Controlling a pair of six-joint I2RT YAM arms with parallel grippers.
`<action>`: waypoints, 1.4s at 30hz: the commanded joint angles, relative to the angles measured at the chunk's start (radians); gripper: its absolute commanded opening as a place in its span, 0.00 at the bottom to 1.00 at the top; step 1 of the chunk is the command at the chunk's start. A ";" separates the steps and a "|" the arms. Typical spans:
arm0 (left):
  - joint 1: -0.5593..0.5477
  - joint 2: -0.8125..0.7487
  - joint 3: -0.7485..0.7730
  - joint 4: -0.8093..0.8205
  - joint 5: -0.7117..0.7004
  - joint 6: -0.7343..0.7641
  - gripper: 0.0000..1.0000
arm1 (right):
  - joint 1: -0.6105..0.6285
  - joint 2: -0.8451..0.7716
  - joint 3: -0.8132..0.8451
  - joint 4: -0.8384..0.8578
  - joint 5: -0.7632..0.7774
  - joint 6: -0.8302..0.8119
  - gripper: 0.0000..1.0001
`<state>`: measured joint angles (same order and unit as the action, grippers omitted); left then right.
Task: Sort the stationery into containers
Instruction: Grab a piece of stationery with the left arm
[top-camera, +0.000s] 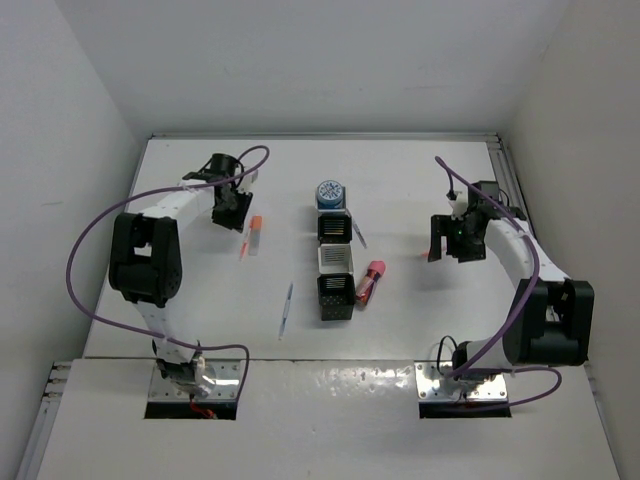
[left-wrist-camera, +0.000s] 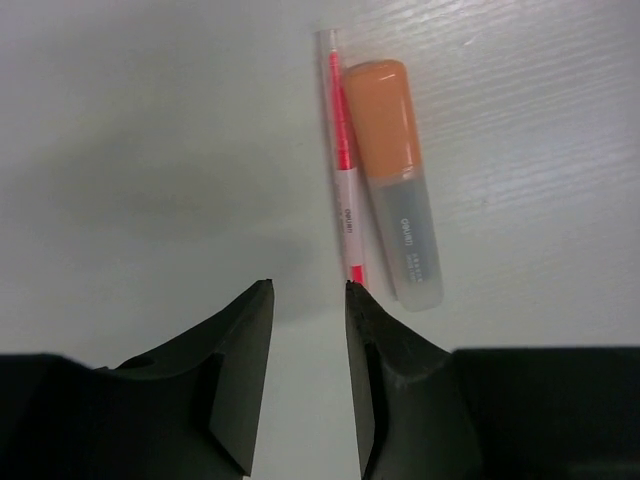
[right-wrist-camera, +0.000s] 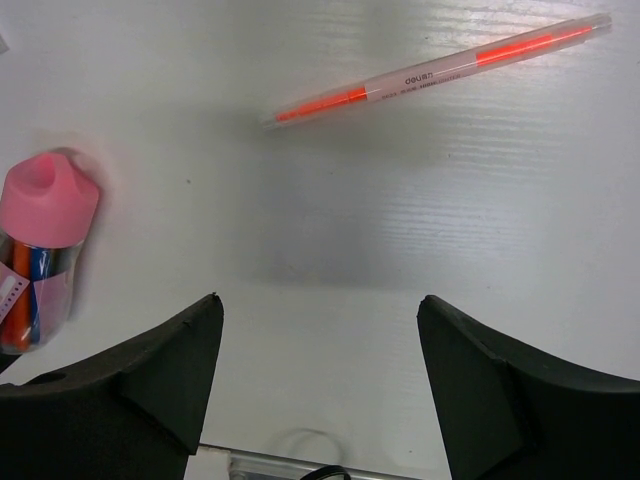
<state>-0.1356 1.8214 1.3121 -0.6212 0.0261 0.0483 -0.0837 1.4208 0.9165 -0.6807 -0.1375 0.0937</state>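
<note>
The containers (top-camera: 335, 262) form a joined row of black mesh and white cups at the table's middle. A blue-and-white roll (top-camera: 329, 192) sits in the far cup; I see no second roll. A white stick with an orange cap (top-camera: 254, 235) and a thin pink-red pen (top-camera: 244, 246) lie side by side left of the row. My left gripper (top-camera: 232, 210) is just beyond them, narrowly open and empty (left-wrist-camera: 308, 285); the stick (left-wrist-camera: 395, 180) and pen (left-wrist-camera: 345, 170) lie off its right fingertip. My right gripper (top-camera: 445, 245) is wide open and empty (right-wrist-camera: 318, 300), right of a clear tube of coloured pens with a pink cap (top-camera: 372, 282).
A thin grey pen (top-camera: 286, 310) lies near-left of the row. Another thin pen (top-camera: 359, 237) lies by my right gripper and shows as orange and white in the right wrist view (right-wrist-camera: 440, 70), with the pink-capped tube (right-wrist-camera: 40, 240) at the left edge. White walls enclose the table.
</note>
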 joint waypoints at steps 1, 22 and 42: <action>0.004 -0.004 0.021 0.017 0.102 0.042 0.42 | -0.005 -0.011 -0.001 0.026 0.001 -0.006 0.78; -0.010 0.156 0.122 0.032 0.089 0.038 0.42 | -0.005 0.024 0.033 0.006 -0.031 0.003 0.76; 0.005 0.129 0.096 0.095 0.057 0.005 0.11 | -0.005 -0.031 0.029 -0.022 -0.068 -0.005 0.58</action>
<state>-0.1398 2.0365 1.4387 -0.5602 0.0494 0.0605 -0.0837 1.4395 0.9325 -0.7055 -0.1864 0.0933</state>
